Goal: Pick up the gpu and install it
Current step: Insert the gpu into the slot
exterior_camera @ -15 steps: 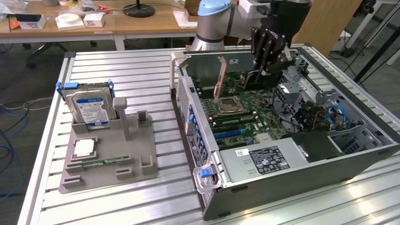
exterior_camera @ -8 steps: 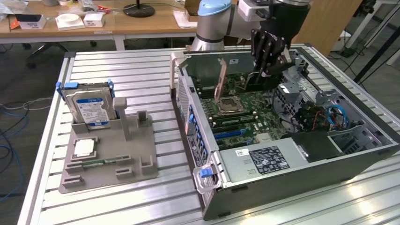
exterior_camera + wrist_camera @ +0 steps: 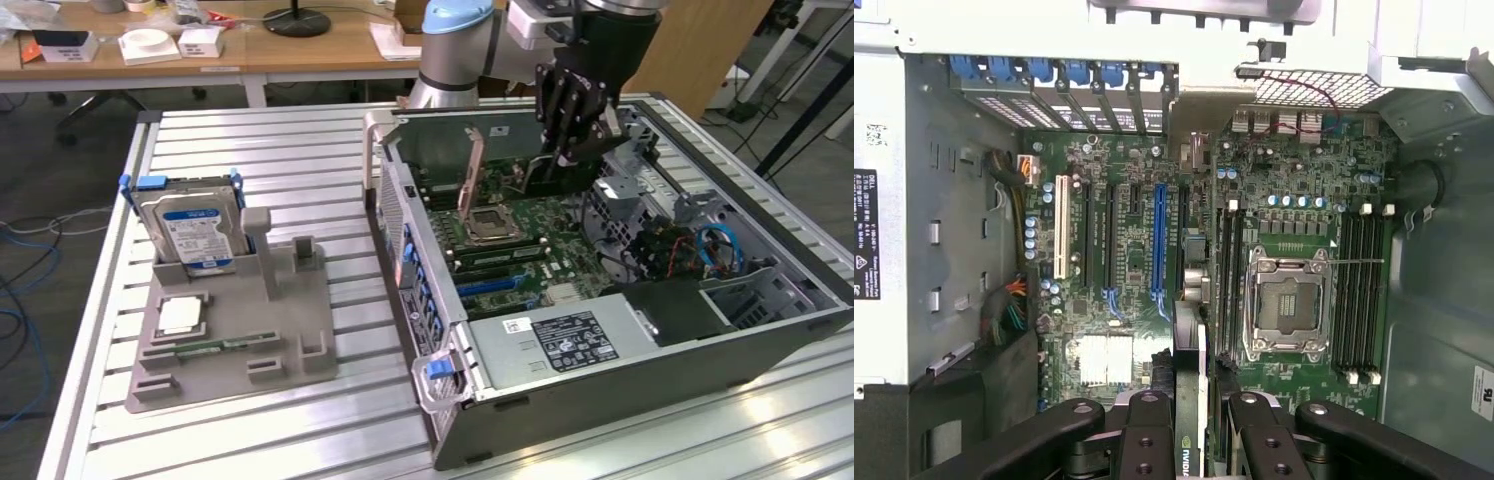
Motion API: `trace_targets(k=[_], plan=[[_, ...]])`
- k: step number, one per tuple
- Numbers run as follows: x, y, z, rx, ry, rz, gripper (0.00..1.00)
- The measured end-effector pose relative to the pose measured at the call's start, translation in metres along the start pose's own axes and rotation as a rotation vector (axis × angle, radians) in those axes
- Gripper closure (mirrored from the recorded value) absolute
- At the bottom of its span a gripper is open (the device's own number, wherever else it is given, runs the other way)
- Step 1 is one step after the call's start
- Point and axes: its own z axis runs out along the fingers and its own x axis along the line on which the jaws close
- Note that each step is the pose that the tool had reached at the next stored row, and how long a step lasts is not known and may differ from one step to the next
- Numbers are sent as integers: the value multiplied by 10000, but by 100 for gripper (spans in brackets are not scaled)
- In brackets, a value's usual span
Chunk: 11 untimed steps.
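The gripper (image 3: 577, 150) hangs over the open computer case (image 3: 667, 330), well above the motherboard (image 3: 534, 230), with its fingers clamped on the gpu (image 3: 558, 175). In the exterior view the card shows as a dark flat piece below the fingertips, held upright on its edge at the far end of the case. In the wrist view the gripper (image 3: 1199, 420) has its black fingers (image 3: 1146, 430) pressed against both faces of the gpu (image 3: 1190, 385), which is seen edge-on between them, with a green logo on its edge. The gap between the fingers is narrow, just the thickness of the card. Below the card lies the motherboard (image 3: 1294, 200), with the long blue slot (image 3: 1159, 240) near the card's line and the processor socket (image 3: 1286, 305) on its other side. Whether the card touches the board I cannot tell. Well apart from the case, a hard drive (image 3: 194, 235) stands in a grey holder (image 3: 287, 330) on the metal table (image 3: 267, 150).
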Motion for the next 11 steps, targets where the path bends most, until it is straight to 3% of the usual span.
trace_targets(k=[11], plan=[[1, 2, 48, -1, 1, 0, 74]])
